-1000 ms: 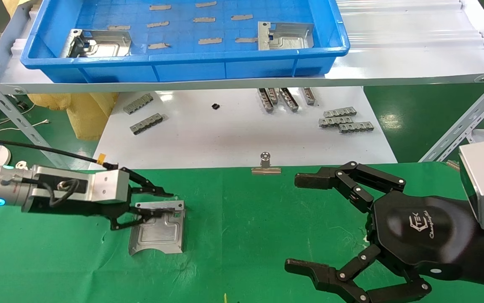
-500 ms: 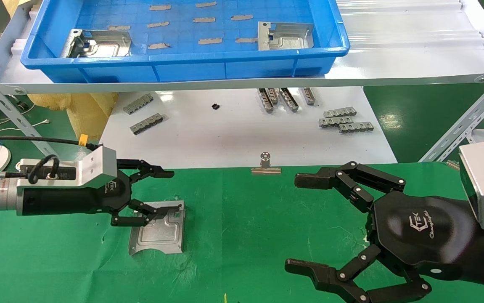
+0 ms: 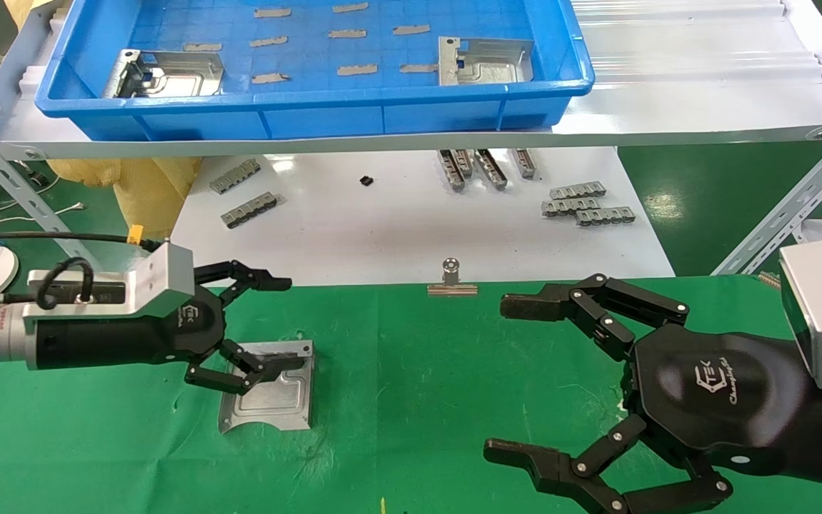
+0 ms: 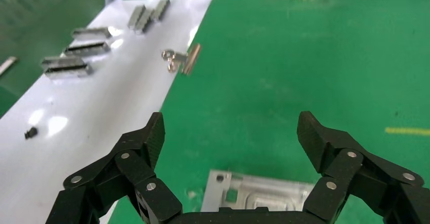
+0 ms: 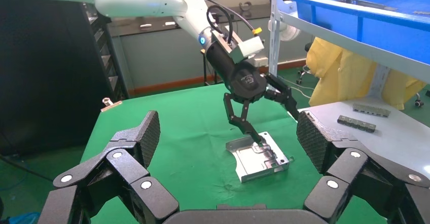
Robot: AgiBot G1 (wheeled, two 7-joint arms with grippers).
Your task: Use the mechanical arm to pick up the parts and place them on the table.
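Part (image 3: 268, 395) lies flat on the green table (image 3: 418, 371) under the left gripper's (image 3: 278, 323) spread fingers, binder clip (image 3: 451, 281) nearby, right gripper (image 3: 518, 378) open.

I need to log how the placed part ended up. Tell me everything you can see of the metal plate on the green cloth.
The metal plate is a flat, roughly square piece of silver stamped sheet metal with embossed contours, a notched corner, small holes and a bent lip along its far edge. It lies flat on the green table, near the left side, apart from the binder clip. The left gripper hangs over it with jaws open; its lower finger sits over the plate's far edge, though contact cannot be judged.
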